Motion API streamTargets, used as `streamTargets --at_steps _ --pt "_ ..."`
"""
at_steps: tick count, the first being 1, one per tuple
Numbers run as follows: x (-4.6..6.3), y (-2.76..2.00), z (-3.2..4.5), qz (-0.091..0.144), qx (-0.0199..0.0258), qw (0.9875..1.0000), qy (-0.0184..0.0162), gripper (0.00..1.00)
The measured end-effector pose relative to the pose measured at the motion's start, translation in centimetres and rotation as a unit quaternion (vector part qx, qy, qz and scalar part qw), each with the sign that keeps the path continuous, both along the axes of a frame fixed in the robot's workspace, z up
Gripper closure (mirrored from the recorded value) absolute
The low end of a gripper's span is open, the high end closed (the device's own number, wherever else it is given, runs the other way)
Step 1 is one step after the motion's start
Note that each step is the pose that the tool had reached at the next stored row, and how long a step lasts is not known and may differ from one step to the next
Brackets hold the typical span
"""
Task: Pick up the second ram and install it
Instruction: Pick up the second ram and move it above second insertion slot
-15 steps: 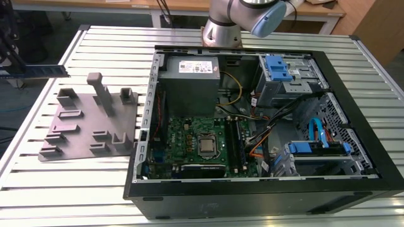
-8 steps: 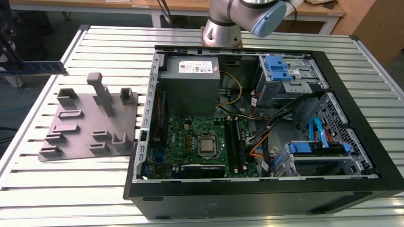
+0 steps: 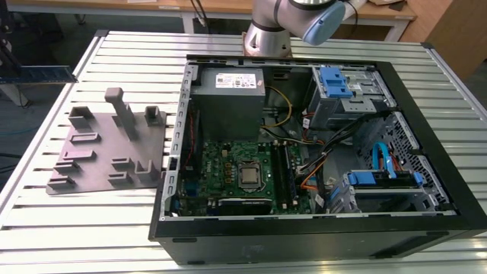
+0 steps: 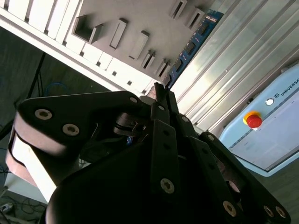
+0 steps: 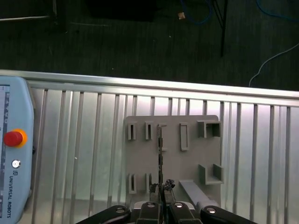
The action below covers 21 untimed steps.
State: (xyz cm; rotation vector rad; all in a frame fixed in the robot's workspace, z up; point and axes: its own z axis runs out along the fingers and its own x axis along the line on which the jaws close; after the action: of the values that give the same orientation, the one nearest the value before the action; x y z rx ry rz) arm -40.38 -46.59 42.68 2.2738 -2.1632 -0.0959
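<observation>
Soft even light, glare on the slatted table (image 5: 84, 140), dim floor (image 5: 140, 42).

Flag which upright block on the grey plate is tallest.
The narrow post near the far edge of the grey plate in the exterior view, between two squat blocks; it rises well above every other block.

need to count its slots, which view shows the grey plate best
The first wrist view: the plate is almost whole and square-on, crossed only by the thin ram in the gripper. The exterior view shows it whole but slanted, beside the case. The second wrist view shows part, beyond the gripper.
</observation>
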Motion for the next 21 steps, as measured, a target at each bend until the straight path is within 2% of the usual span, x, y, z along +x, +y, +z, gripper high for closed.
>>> streamTargets --at_steps 4,11,13,21 --pt "0.0 0.00 0.85 0.000 0.0000 1.0000 0.0000 0.89" --pt "0.1 0.00 0.95 0.000 0.0001 1.0000 0.0002 0.89" --pt "0.7 0.00 0.92 0.000 0.0002 1.0000 0.0003 0.89" --pt "4.3 0.00 0.84 0.000 0.0003 1.0000 0.0017 0.89"
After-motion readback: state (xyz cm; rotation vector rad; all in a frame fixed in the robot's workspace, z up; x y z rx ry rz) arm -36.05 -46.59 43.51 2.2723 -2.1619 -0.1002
